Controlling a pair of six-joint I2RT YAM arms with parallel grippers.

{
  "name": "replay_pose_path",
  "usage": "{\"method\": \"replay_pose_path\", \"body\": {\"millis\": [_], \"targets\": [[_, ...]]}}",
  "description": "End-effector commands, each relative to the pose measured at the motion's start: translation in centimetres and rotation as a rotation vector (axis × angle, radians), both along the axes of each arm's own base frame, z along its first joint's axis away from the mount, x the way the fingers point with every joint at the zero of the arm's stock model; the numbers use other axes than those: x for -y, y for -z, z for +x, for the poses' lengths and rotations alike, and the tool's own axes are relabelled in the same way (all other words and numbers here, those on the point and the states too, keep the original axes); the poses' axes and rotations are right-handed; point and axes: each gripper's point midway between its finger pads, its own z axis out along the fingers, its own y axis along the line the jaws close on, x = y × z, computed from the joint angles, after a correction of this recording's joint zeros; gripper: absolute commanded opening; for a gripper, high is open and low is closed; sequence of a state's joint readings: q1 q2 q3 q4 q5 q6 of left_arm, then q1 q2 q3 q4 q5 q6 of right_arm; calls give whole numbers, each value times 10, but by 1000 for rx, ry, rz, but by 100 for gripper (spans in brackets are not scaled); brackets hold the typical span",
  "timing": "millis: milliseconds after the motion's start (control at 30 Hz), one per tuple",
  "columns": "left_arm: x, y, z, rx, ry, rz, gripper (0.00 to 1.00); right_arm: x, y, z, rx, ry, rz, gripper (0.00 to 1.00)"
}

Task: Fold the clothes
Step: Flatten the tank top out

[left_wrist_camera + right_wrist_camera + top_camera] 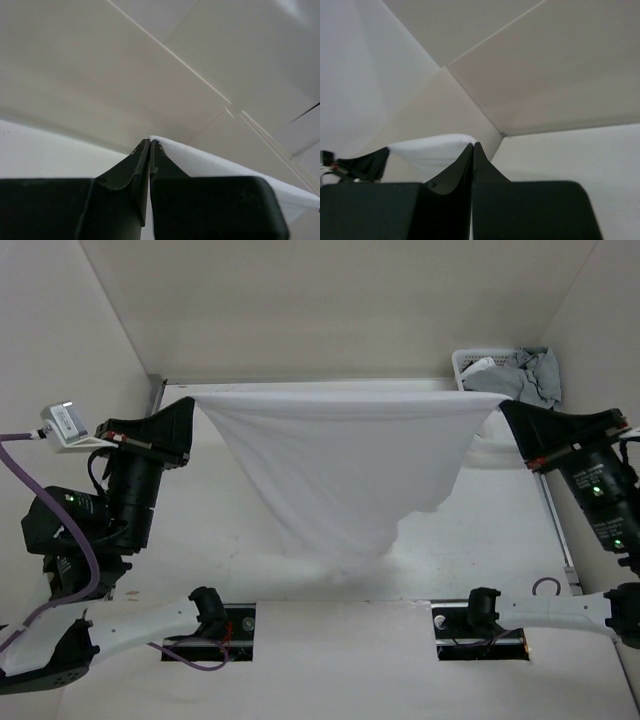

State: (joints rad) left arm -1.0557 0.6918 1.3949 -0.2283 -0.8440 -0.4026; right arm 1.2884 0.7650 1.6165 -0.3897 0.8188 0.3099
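left gripper (190,402) clamped on one top corner of white garment (340,470), right gripper (505,408) pinching other corner; cloth stretched between, sagging to point over table (480,540).

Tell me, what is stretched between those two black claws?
The white garment: the left gripper and right gripper each pinch a top corner, and it sags between them, seen in the top view.

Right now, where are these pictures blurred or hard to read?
Top view: sharp, even light; the white garment barely stands out from the pale table. Left wrist view: left gripper dark, slightly soft. Right wrist view: right gripper likewise.
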Motion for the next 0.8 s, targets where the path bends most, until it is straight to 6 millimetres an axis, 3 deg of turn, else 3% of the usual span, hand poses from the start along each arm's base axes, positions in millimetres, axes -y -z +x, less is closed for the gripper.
{"method": "replay_pose_path", "body": {"millis": [0, 100, 200, 333, 400, 467, 567, 667, 767], "targets": [[-10, -31, 11, 82, -132, 7, 0, -31, -2, 34, 81, 159, -217, 0], [18, -18, 43, 69, -201, 113, 1, -51, 13, 77, 72, 196, -285, 0], [48, 26, 84, 1, -212, 204, 1, -61, 45, 127, -7, 162, -288, 0], [39, 76, 154, -123, -182, 171, 0, -73, 72, 177, -70, 91, -263, 0], [16, 89, 194, -183, -159, 107, 0, -79, 79, 205, -95, 80, -263, 0], [4, 86, 225, -209, -152, 76, 0, -81, 78, 226, -103, 86, -269, 0], [0, 58, 254, -174, -157, 76, 0, -75, 55, 254, -83, 122, -263, 0], [1, 25, 269, -133, -152, 78, 0, -66, 14, 260, -31, 151, -247, 0], [-7, -8, 271, -86, -155, 74, 0, -61, -19, 253, 21, 158, -240, 0]]}}
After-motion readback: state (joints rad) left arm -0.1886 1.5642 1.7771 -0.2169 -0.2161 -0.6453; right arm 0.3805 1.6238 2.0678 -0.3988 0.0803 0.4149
